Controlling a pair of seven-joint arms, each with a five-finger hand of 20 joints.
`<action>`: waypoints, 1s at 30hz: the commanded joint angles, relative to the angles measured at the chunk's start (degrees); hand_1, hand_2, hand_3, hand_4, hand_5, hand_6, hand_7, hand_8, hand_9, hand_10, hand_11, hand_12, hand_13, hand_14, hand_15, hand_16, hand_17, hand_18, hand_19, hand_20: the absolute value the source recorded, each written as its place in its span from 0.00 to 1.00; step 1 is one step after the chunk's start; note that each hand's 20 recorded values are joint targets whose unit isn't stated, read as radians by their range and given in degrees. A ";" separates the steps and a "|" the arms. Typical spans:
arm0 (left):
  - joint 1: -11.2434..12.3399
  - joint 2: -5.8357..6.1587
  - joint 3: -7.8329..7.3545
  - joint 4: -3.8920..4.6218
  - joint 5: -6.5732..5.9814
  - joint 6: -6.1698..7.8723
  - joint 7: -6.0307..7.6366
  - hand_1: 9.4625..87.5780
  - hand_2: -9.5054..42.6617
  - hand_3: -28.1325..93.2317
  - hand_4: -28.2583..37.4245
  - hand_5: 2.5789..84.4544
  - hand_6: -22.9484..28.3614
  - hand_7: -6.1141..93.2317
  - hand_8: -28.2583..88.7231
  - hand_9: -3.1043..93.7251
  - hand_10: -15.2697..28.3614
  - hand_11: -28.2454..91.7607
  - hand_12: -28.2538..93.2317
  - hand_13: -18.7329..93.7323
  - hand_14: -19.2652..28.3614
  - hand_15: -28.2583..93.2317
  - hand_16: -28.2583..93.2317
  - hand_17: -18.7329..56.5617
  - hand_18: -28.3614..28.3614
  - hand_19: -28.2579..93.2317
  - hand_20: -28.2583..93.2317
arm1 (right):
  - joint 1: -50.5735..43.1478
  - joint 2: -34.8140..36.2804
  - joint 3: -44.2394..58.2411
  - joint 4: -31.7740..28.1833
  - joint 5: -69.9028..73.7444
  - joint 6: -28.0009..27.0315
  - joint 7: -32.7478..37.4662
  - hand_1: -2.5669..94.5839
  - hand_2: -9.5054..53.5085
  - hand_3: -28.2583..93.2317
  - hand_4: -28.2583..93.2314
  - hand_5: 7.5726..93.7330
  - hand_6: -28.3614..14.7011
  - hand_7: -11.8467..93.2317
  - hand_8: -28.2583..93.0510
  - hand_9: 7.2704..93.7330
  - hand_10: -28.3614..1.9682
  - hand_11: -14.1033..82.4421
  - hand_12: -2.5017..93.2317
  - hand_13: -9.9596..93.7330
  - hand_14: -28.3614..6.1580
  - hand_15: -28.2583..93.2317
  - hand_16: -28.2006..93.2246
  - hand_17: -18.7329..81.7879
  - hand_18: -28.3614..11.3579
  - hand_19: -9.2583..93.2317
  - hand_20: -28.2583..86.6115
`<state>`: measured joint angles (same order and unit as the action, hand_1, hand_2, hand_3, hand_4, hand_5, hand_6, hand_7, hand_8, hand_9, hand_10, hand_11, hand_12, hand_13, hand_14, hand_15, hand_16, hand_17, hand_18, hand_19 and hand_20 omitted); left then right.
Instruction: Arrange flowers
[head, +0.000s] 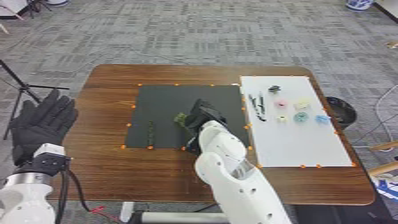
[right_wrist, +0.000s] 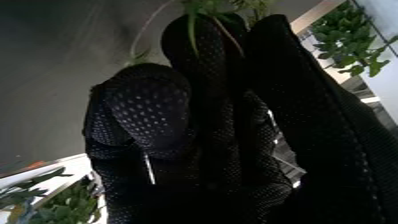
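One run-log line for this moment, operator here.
Right hand: at green sprig, over black mat | grip: unclear | left hand: open, left of table | pastel flowers: on white sheet

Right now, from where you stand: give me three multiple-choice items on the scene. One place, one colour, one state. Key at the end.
1. Where do the pastel flowers lie?
A) On the black mat
B) On the white board
C) On the floor

2. Which colour is the flower nearest the board's right edge, in the head view?
A) Blue
B) Orange
C) Pink

3. What is the state of the left hand?
A) Clenched in a fist
B) Gripping a vase
C) Open and empty

1: B, they are all spread over the white surface.
2: A, the outermost bloom looks light blue.
3: C, its fingers are extended with nothing in them.
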<state>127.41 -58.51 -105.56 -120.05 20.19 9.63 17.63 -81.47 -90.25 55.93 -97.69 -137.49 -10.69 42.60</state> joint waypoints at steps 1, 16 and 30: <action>-0.31 0.76 0.60 0.08 0.12 -0.02 -0.76 0.19 0.51 0.77 0.00 0.46 0.62 0.12 0.17 0.38 0.70 0.37 0.29 0.39 0.67 0.38 0.19 0.16 0.70 0.51 0.27 | -1.54 -1.72 -0.83 0.70 -2.06 -0.24 0.22 0.58 0.00 0.78 0.10 0.78 0.60 0.51 0.37 0.94 0.62 0.43 0.43 0.94 0.71 0.66 0.56 0.62 0.07 0.92 0.50; -1.70 1.26 1.96 0.69 -0.02 -0.88 -1.33 0.19 0.51 0.77 0.00 0.46 0.62 0.13 0.17 0.38 0.69 0.37 0.29 0.39 0.67 0.38 0.19 0.16 0.70 0.51 0.27 | -3.57 -3.26 -1.85 0.61 -3.07 -0.42 -1.41 0.57 0.00 0.79 0.10 0.79 0.60 0.49 0.37 0.94 0.61 0.44 0.41 0.95 0.72 0.65 0.57 0.62 0.06 0.93 0.50; -2.69 1.57 2.19 1.46 -0.74 -1.14 -1.51 0.19 0.51 0.77 0.00 0.45 0.60 0.13 0.17 0.38 0.67 0.37 0.29 0.39 0.66 0.38 0.18 0.16 0.69 0.51 0.27 | -3.63 -2.75 -1.12 1.28 -3.83 0.78 -1.51 0.49 0.00 0.81 0.08 0.82 0.54 0.34 0.36 0.94 0.50 0.41 0.34 0.94 0.70 0.64 0.57 0.60 0.04 0.92 0.50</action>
<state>124.55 -57.51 -103.25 -118.76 19.93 9.40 16.39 -84.84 -93.24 54.92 -96.29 -140.78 -10.97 41.22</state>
